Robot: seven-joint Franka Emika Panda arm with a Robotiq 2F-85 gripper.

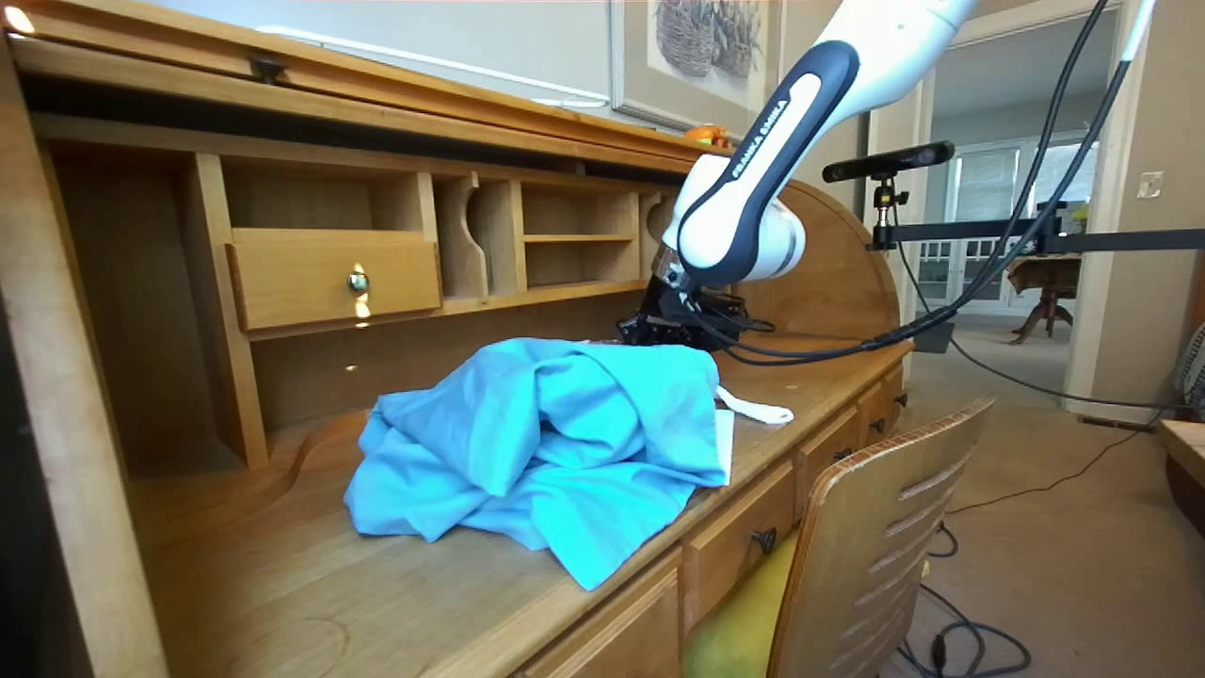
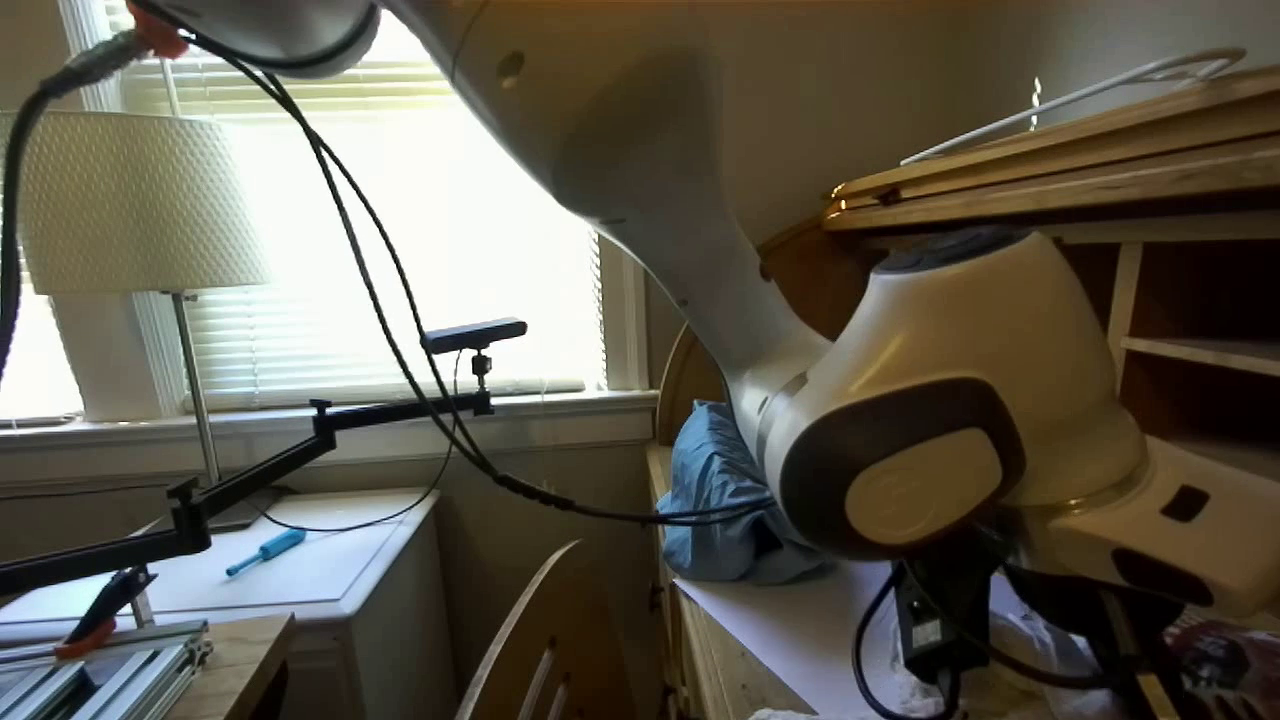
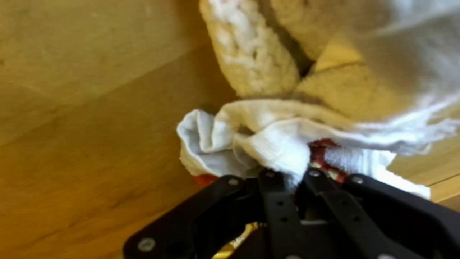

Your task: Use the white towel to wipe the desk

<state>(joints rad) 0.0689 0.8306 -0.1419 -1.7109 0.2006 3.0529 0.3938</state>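
Observation:
The white towel (image 3: 280,140) is bunched and creased, with red patches, and fills the middle and upper right of the wrist view. My gripper (image 3: 291,176) is shut on a fold of this white towel, low over or on the wooden desk (image 3: 90,126). In an exterior view the black gripper (image 1: 678,315) is partly hidden behind a blue cloth, above the desk (image 1: 282,603). In an exterior view whitish cloth (image 2: 900,670) shows on the desk near the wrist; the fingertips are hidden there.
A crumpled blue cloth (image 1: 546,443) lies on the desk and also shows behind the arm (image 2: 710,500). A white sheet (image 2: 790,620) lies near it. Cubbies and a small drawer (image 1: 334,278) rise along the desk's back. A wooden chair (image 1: 875,546) stands at the front edge.

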